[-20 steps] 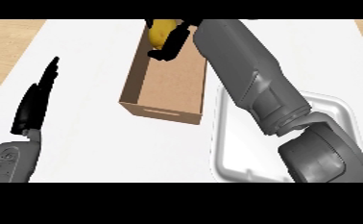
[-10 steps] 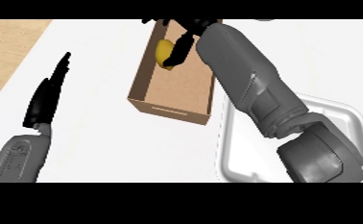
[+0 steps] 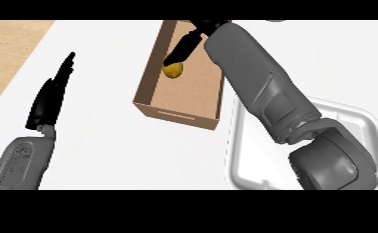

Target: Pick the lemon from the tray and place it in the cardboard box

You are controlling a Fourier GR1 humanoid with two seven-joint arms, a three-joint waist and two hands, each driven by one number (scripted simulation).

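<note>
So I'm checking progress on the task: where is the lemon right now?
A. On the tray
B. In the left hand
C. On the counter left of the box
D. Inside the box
D: the lemon shows against the brown floor of the box, at the right hand's fingertips.

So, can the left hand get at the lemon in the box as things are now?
Probably yes, but not cleanly. The left hand rests open at the view's left, with bare counter up to the box. The lemon lies inside, and the right hand is right over it.
</note>
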